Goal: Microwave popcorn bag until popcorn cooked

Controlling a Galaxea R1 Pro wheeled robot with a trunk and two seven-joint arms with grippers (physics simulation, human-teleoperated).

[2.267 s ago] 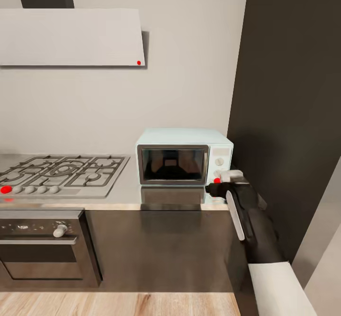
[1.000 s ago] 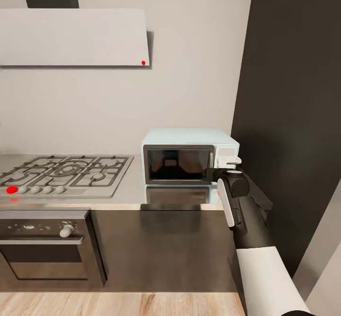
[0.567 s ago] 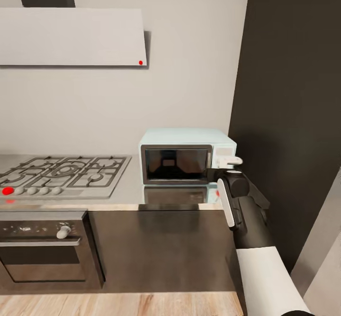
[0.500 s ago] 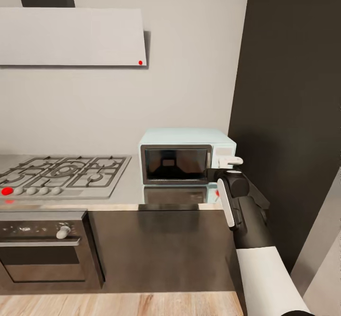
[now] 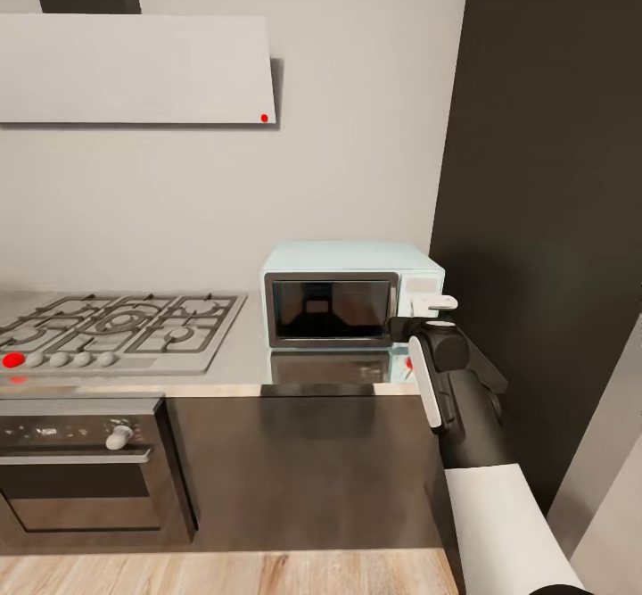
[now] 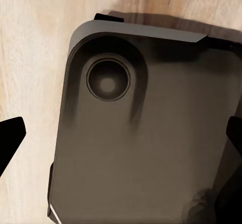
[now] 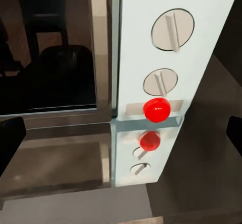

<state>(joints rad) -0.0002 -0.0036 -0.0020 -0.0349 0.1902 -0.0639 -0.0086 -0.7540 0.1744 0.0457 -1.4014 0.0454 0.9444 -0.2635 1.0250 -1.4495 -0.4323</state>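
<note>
nothing moved, right claw at microwave panel

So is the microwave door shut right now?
Shut. The microwave door's dark glass sits flush in its silver frame, also seen beside the control panel in the right wrist view.

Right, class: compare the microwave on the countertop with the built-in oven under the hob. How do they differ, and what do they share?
The microwave is pale mint-blue; the oven is dark. The microwave stands on the countertop; the oven is built into the cabinet front below the hob. The microwave looks smaller than the oven. Both have a shut, dark-glass door and knobs.
</note>
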